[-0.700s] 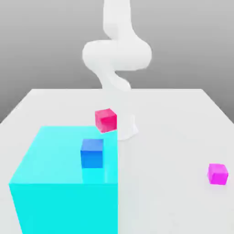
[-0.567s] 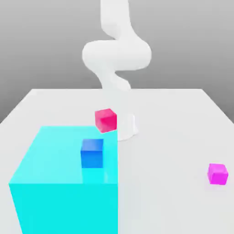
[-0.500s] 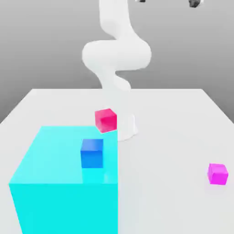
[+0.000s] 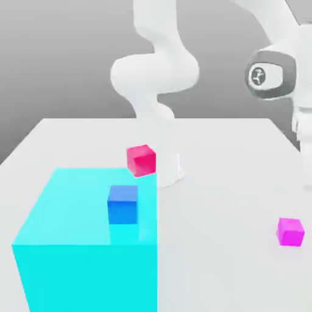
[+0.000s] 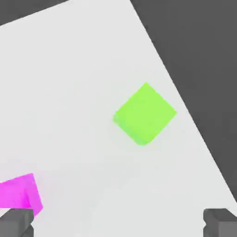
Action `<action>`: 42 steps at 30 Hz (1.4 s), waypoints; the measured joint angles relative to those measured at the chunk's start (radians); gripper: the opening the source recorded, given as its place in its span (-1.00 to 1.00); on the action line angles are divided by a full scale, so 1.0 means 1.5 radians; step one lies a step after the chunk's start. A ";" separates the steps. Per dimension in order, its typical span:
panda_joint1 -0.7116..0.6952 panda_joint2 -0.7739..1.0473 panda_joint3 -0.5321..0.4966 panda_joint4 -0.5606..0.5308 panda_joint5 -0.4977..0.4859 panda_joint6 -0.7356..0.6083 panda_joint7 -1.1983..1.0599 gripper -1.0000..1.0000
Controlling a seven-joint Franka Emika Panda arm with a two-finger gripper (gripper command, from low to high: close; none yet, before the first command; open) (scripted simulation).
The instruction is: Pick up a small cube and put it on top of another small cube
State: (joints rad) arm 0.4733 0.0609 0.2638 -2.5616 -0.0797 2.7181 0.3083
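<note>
Since the earlier exterior frames, the white robot arm (image 4: 277,73) has been swung down into sight at the exterior view's right, where its wrist now hangs above the far right part of the white tabletop (image 4: 231,183); the cubes are seen unmoved. The small plain magenta-pink cube (image 4: 290,231) lies on the table near the exterior view's right edge, well apart from the big translucent cyan block (image 4: 73,256), the blue cube (image 4: 122,204) and the crimson-red cube (image 4: 141,160). In the hand view the gripper (image 5: 119,223) is seen with its two dark fingertips (image 5: 16,222) spread wide apart and nothing between them; the magenta cube (image 5: 18,192) sits just beside one fingertip, and a lime-green cube (image 5: 145,113) lies further off near the table's edge. The magenta cube is judged light, rigid and smooth-faced, so it would best be taken across two opposite flat sides, centred, once the fingers are squared to them.
</note>
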 joint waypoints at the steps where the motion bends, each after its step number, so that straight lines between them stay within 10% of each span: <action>1: 0.010 0.025 0.004 -0.007 -0.012 0.011 -0.007 0.00; 8: 0.089 0.197 -0.058 0.001 -0.119 0.124 0.037 0.00; 9: 0.100 0.214 -0.071 0.005 -0.128 0.138 0.044 -1.00; 22: 0.057 0.086 -0.016 -0.023 -0.037 0.039 -0.020 -1.00; 42: -0.239 -0.400 -0.168 -0.080 0.037 -0.385 0.214 -1.00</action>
State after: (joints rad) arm 0.1144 -0.5395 0.0121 -2.6809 -0.0238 2.1413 0.6296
